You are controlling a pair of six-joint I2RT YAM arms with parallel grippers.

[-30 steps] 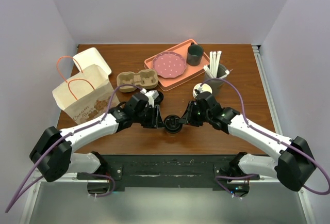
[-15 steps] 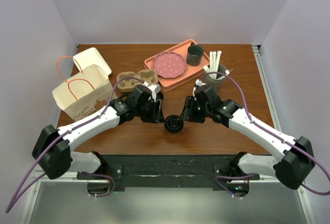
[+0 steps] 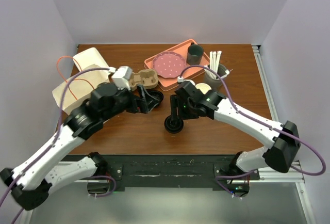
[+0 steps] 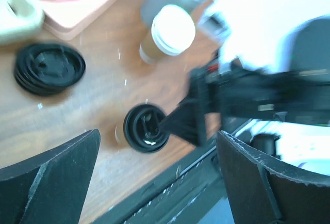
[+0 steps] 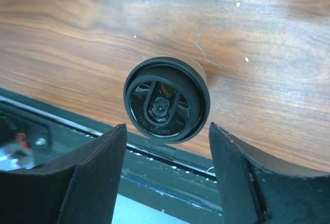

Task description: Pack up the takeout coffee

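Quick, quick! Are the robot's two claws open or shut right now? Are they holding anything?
Left gripper: open, holding nothing.
Right gripper: open, over the takeout coffee, not gripping it.

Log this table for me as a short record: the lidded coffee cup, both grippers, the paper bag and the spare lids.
coffee: small brown paper cup with round black plastic sip lid, upright on the wooden table, near edge
left gripper: open, empty, away from the cup on its left
right gripper: open, over the cup, one finger on each side
bag: cream paper bag with orange handles, far left side
spare lids: stack of black plastic lids beside the brown cardboard cup carrier
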